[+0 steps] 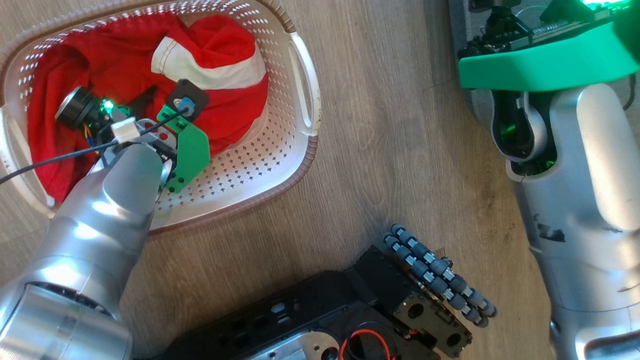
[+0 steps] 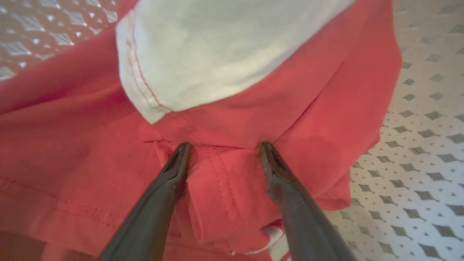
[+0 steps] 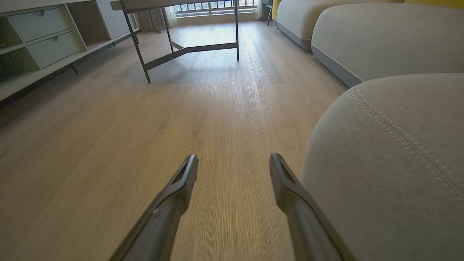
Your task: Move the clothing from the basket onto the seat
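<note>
While in one basket: one clothing heap, left end effector.

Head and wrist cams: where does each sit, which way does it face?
Head view: on the head, looking steeply down at the basket of clothing on the floor; left forearm, right arm, dark base show.
Left wrist view: on the left wrist, inside the basket, facing the clothing close up; open left hand straddles a red fold.
Right wrist view: right wrist, low, facing along the floor beside the seat; open right hand, empty.
Shared: head and left wrist both see the white panel.
</note>
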You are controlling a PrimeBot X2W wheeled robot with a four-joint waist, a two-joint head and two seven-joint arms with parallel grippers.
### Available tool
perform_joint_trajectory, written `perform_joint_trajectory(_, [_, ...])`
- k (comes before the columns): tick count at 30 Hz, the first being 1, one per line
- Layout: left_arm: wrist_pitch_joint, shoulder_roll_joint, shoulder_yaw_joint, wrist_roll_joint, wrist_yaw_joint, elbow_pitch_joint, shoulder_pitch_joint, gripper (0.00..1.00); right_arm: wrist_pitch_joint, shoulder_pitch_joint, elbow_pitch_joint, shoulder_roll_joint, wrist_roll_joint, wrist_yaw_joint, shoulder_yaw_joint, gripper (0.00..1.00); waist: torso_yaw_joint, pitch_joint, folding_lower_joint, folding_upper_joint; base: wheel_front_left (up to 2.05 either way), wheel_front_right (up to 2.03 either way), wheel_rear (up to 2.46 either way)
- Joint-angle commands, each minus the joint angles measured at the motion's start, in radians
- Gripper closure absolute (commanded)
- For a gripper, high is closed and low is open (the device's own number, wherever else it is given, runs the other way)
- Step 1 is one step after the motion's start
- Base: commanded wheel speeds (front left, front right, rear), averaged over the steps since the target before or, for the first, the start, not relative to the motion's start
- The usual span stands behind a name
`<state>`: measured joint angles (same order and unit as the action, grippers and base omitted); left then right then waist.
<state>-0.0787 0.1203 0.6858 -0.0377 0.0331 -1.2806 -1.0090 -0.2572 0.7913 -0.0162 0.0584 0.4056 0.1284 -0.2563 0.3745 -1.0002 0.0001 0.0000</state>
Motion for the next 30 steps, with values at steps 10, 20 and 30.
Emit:
perform_joint_trajectory(10, [0.072, 0.002, 0.026, -0.011, -0.003, -0.006, -0.006, 0.55, -0.005, -0.056, 0.045, -0.008, 0.002, 0.002, 0.002, 0.0, -0.015, -0.014, -0.0001, 0.0, 0.0, 0.0, 0.0])
perform_joint_trajectory(20, [-0.002, -0.003, 0.004, 0.041, 0.009, -0.006, 0.007, 1.0, -0.005, -0.035, 0.032, -0.008, 0.011, 0.002, 0.003, 0.0, -0.005, 0.005, -0.0001, 0.0, 0.0, 0.0, 0.0])
perform_joint_trajectory(30, [-0.166, -0.045, -0.016, 0.116, 0.049, 0.032, 0.072, 1.0, -0.005, -0.06, -0.038, -0.008, -0.047, 0.002, 0.012, 0.0, -0.054, 0.156, -0.0001, 0.0, 0.0, 0.0, 0.0])
